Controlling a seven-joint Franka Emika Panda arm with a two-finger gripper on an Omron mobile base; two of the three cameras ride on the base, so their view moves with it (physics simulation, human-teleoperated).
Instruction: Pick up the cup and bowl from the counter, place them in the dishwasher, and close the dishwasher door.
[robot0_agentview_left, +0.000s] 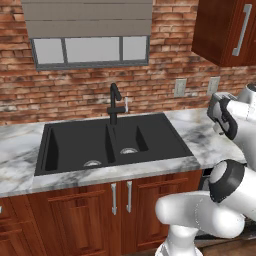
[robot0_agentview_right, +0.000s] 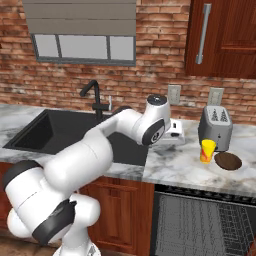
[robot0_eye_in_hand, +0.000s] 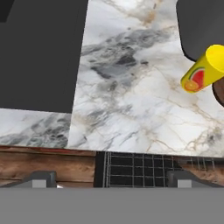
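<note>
The yellow-orange cup (robot0_agentview_right: 207, 151) stands on the marble counter (robot0_agentview_right: 175, 165) just in front of a silver toaster, and the dark brown bowl (robot0_agentview_right: 228, 160) sits right beside it. My gripper (robot0_agentview_right: 175, 140) hovers over the counter to the left of both, between the sink and the cup. In the hand view its fingertips (robot0_eye_in_hand: 41, 178) are wide apart: the gripper (robot0_eye_in_hand: 111, 179) is open and holds nothing. There the cup (robot0_eye_in_hand: 203, 70) is at the upper right, with the bowl (robot0_eye_in_hand: 220, 94) cut by the right edge. Below the counter the dishwasher (robot0_agentview_right: 200, 225) is open, its wire rack (robot0_eye_in_hand: 144, 168) showing. Its door is out of view.
The silver toaster (robot0_agentview_right: 215, 127) stands behind the cup against the brick wall. A black double sink (robot0_agentview_left: 107, 142) with a black tap (robot0_agentview_left: 115, 104) lies to the left. Wooden cabinets (robot0_agentview_left: 90, 215) sit under the counter and an upper cabinet (robot0_agentview_right: 225, 37) hangs above the toaster.
</note>
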